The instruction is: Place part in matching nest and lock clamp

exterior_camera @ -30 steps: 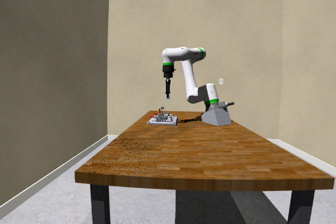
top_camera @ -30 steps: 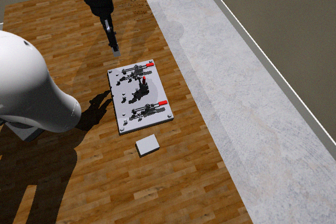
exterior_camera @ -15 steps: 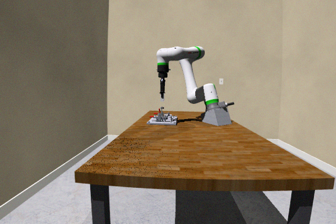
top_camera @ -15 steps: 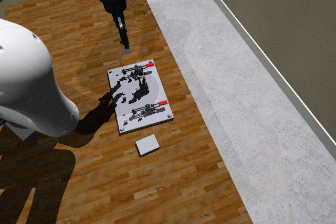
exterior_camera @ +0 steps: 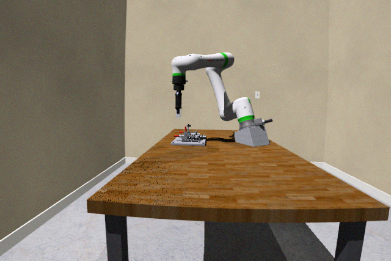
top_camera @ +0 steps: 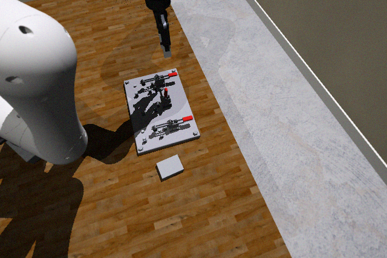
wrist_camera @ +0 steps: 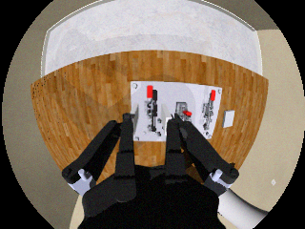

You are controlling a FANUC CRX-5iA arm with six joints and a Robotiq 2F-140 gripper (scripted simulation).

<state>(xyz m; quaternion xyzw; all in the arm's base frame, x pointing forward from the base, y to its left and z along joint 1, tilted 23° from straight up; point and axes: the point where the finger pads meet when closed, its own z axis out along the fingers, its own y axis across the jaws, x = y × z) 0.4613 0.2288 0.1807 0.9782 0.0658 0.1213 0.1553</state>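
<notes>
The grey fixture plate [top_camera: 184, 106] [exterior_camera: 189, 142] [wrist_camera: 168, 92] lies on the wooden table and carries three nests in a row, each with a red-handled toggle clamp. The far clamp's handle [top_camera: 172, 74] [wrist_camera: 151, 91] and the near clamp's handle [top_camera: 187, 118] [wrist_camera: 213, 94] lie flat. The middle clamp's handle [top_camera: 166, 91] [wrist_camera: 189, 114] stands upright. The part [top_camera: 169, 166] [wrist_camera: 229, 118], a flat light-grey block, lies on the table just past the plate's near end. My gripper [top_camera: 167, 52] [exterior_camera: 178, 114] [wrist_camera: 150, 110] hangs high above the table beyond the plate's far end, fingers partly apart and empty.
The robot's base [exterior_camera: 252, 134] stands on the table to the left of the plate in the top view. The arm's white link [top_camera: 34, 86] fills the left of the top view and throws a shadow over the plate. The table edge [top_camera: 215, 99] runs close along the plate's handle side.
</notes>
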